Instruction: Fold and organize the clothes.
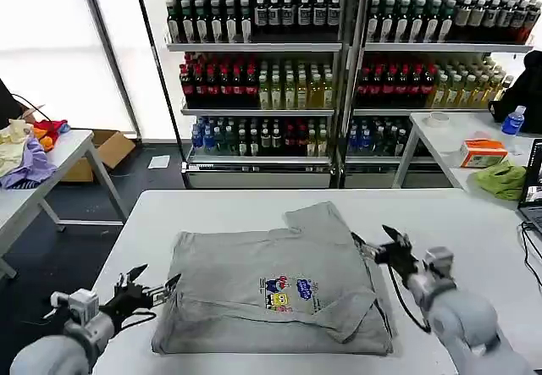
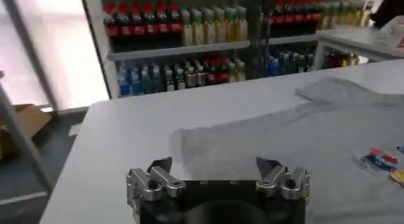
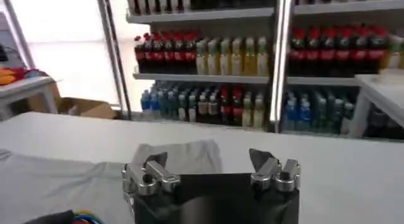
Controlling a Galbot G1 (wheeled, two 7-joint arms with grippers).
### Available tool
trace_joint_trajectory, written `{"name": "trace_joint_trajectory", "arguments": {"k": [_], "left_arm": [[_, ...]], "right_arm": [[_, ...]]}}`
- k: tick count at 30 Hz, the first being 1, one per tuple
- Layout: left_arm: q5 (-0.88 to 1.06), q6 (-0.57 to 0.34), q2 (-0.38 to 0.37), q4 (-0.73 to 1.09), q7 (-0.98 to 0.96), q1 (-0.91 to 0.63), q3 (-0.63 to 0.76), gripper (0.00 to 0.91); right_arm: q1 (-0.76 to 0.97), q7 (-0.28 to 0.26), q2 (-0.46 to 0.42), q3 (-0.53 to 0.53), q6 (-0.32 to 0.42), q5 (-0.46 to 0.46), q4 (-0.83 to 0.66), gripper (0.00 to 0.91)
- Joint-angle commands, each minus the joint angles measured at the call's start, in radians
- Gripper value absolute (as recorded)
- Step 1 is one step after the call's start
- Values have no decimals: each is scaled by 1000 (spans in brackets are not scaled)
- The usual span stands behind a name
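Left gripper [image 1: 152, 284] agape, right gripper [image 1: 371, 241] agape — flanking grey shirt [image 1: 271, 282]

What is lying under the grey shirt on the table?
The grey shirt lies on the white table. Its folded layers hide whatever else might be underneath.

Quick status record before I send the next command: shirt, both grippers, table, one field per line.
shirt: light grey shirt, partly folded, print facing up, lying on the table
left gripper: left gripper open, at the shirt's left edge, holding nothing
right gripper: right gripper open, at the shirt's right edge, holding nothing
table: white table
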Motion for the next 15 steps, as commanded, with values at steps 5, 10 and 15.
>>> {"name": "trace_joint_trajectory", "arguments": {"k": [5,10,15], "left_arm": [[-59,-58,85,517,108,-611,453,907],[-59,-59,65,552,106,-646,484,907],[-59,-58,46,575,103,-654,493,907]], "right_arm": [[631,-104,75,-405,-24,-57,-681,907],[612,-100,108,-401,-30,-60,-730,907],[579,-92,128,-388,-30,-55,-739,907]]}}
